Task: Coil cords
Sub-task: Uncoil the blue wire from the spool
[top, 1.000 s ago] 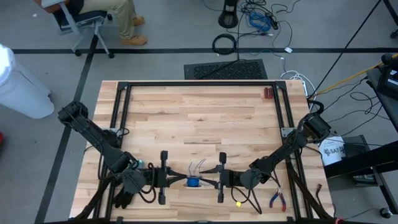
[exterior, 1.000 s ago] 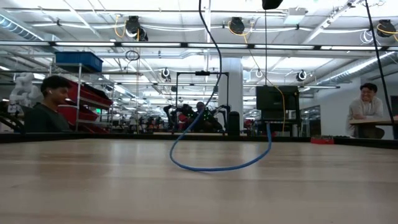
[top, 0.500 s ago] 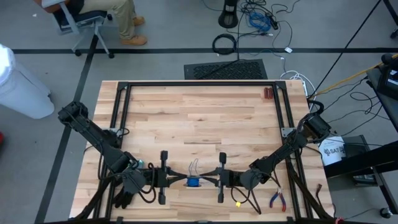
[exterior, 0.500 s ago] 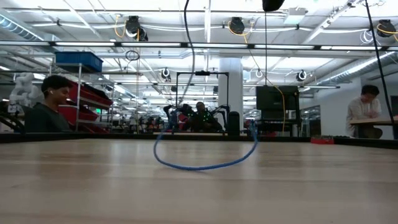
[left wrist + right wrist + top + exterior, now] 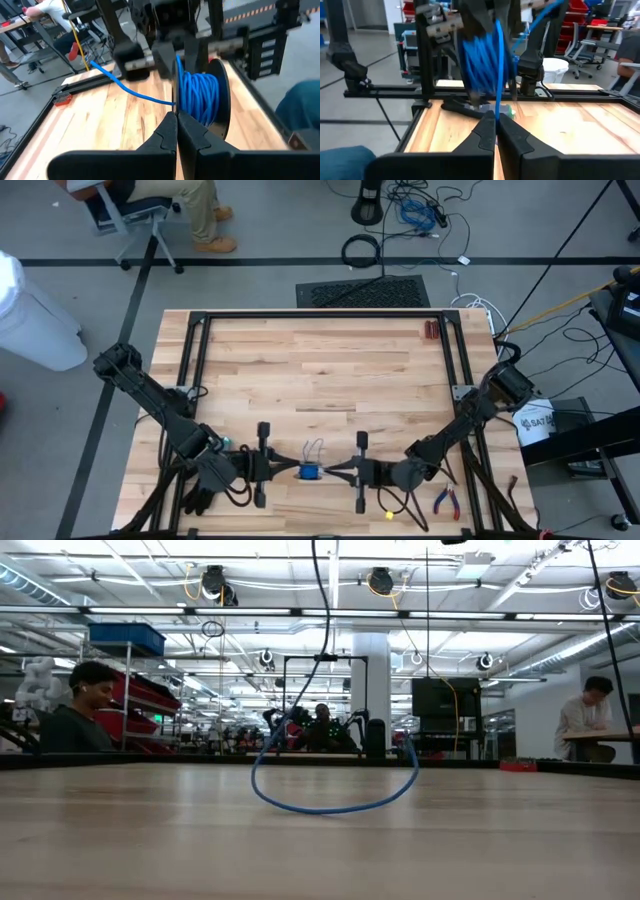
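One blue cord bundle sits between two tools, left and right, both clamped on it.

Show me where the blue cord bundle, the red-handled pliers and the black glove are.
blue cord bundle [image 5: 311, 472]: high view, middle of the coil between the two grippers.
red-handled pliers [image 5: 447, 501]: high view, on the handles, near the table's front right corner.
black glove [image 5: 198, 500]: high view, on the glove's fingers.

Desk: broad bare middle and far half. Near edge crowded: glove, wire coil, pliers, both arms.
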Robot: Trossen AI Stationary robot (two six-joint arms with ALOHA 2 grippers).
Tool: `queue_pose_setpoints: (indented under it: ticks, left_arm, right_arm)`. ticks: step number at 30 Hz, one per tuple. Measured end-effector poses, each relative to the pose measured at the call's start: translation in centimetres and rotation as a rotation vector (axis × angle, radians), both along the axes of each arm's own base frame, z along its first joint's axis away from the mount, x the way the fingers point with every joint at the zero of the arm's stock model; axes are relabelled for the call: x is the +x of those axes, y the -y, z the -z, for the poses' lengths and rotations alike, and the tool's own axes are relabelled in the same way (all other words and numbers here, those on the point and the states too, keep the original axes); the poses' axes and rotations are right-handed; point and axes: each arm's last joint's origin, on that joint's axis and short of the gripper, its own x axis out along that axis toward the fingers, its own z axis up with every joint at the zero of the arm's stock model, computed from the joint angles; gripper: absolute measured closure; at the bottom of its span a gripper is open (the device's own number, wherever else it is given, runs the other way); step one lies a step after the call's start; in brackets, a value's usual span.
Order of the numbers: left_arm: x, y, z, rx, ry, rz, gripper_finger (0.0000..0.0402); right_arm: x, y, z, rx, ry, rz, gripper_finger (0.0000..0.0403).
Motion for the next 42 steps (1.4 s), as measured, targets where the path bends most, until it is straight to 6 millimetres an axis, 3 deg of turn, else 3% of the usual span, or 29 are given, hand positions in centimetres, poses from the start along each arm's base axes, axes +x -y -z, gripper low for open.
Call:
queue_pose_setpoints:
  ticks: [13, 23, 31, 42]
  left_arm:
    - [-0.1, -0.6, 0.1, 0.08, 0.023, -0.175, 0.04]
    - [0.0, -0.9, 0.0, 0.081, 0.066, -0.287, 0.04]
    - [0.1, -0.8, -0.5, 0.037, 0.108, -0.298, 0.04]
    - [-0.4, 0.0, -0.8, 0.032, 0.128, -0.262, 0.04]
  right_arm:
    - [-0.2, -0.7, -1.3, 0.046, 0.082, -0.047, 0.0403]
    - [3.4, -3.2, -2.5, -0.069, 0.032, -0.044, 0.0403]
    - [5.9, -3.5, -1.0, -0.114, -0.116, -0.013, 0.0403]
    - [5.7, -2.6, 1.1, -0.133, -0.302, 0.028, 0.0397]
